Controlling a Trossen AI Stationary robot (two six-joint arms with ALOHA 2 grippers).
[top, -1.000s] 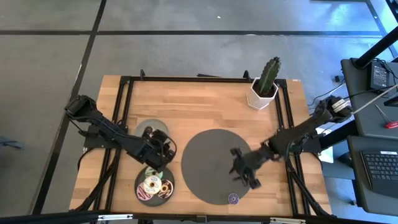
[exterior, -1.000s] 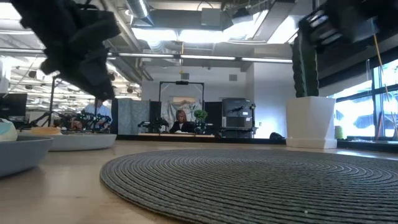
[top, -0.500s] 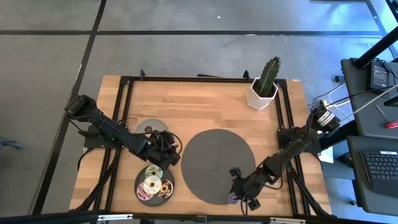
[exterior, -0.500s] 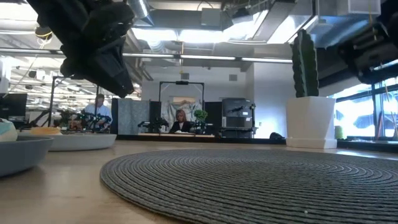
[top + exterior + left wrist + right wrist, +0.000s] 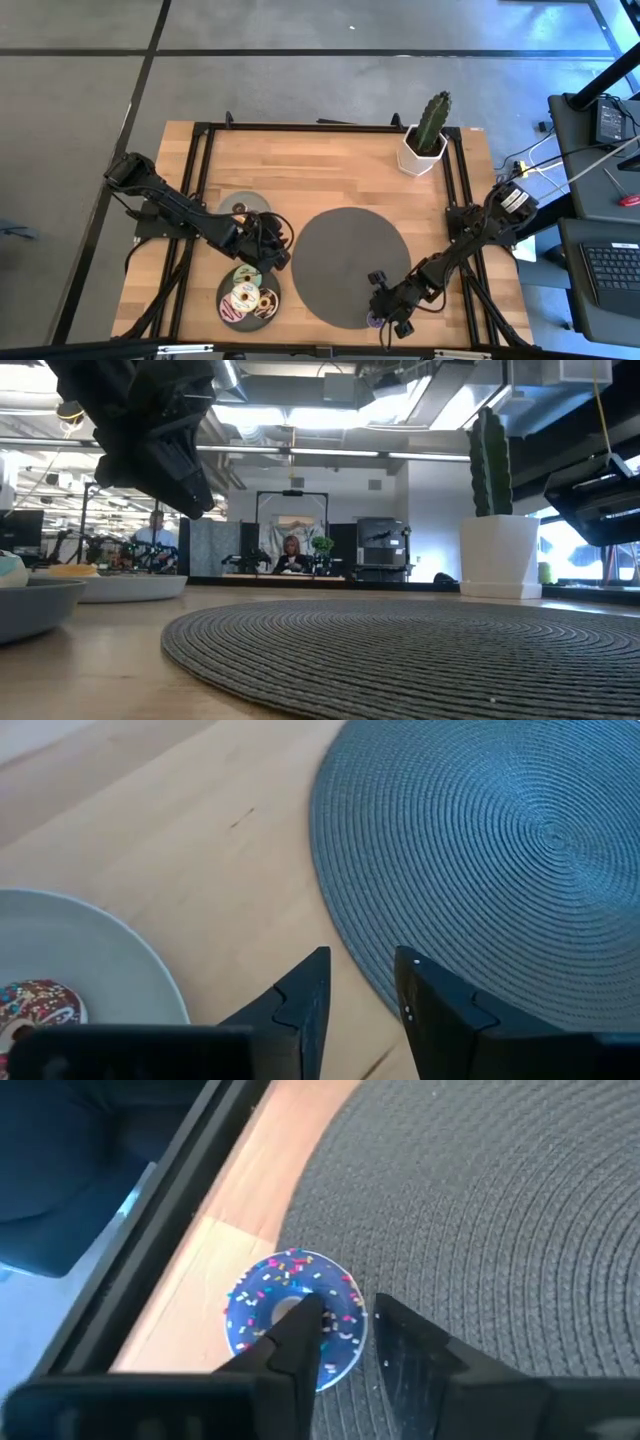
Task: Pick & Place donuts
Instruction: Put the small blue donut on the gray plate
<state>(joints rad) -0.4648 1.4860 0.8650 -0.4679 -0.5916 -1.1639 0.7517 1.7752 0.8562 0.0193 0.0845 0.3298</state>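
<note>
I see one purple donut (image 5: 291,1316) with sprinkles at the mat's (image 5: 345,262) edge; right gripper (image 5: 345,1342) fingers straddle one side of it, slightly apart. Left gripper (image 5: 358,992) empty, narrowly parted. Four donuts (image 5: 247,292) on one plate (image 5: 228,310).

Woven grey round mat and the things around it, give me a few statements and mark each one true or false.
1. A blue sprinkled donut lies at the edge of the woven grey round mat. True.
2. The right gripper is over that donut. True.
3. The potted cactus stands on the mat. False: it stands on the bare wooden table, near the far right corner.
4. The left gripper carries a donut. False: nothing is between its fingers.
5. The round grey plate beside the mat is empty. False: several donuts lie in it.
</note>
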